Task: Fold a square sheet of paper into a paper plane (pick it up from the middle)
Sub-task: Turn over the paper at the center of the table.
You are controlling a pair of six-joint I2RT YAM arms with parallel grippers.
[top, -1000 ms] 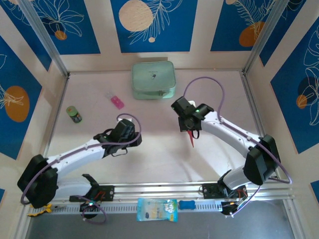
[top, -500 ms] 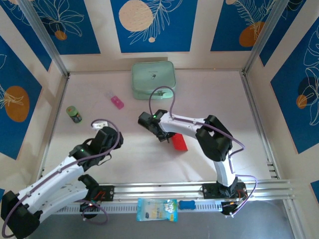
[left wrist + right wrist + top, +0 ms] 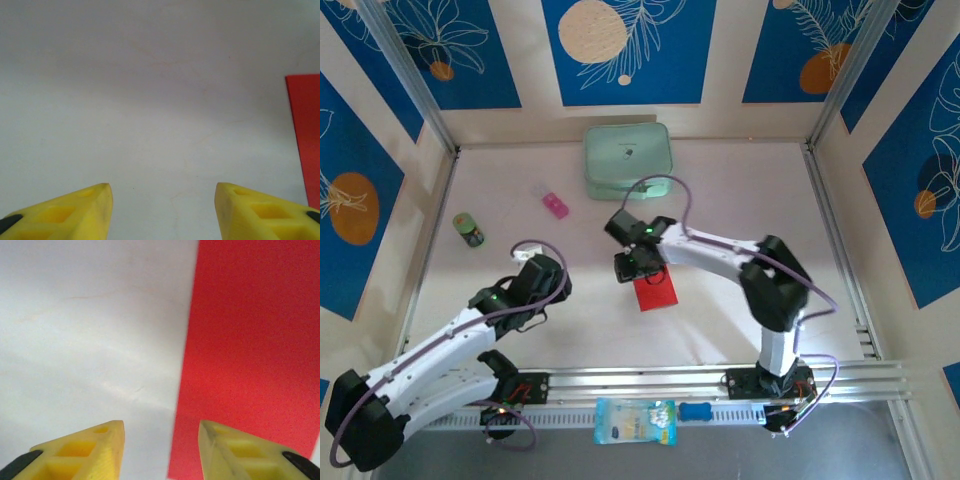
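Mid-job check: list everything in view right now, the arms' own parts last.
red paper: one, bright red, flat at the centre of the table
case: one, pale green, far middle
block: one, pink, left of the case
can: one, green, left side
packet: one, blue and white, near edge
left claw: one, yellow, open over bare table, left of the paper
right claw: one, yellow, open over the paper's edge

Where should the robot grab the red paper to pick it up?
Probably its middle, from straight above: the red paper lies flat on the table, so no edge sticks up to pinch. The open right gripper hangs over its edge.
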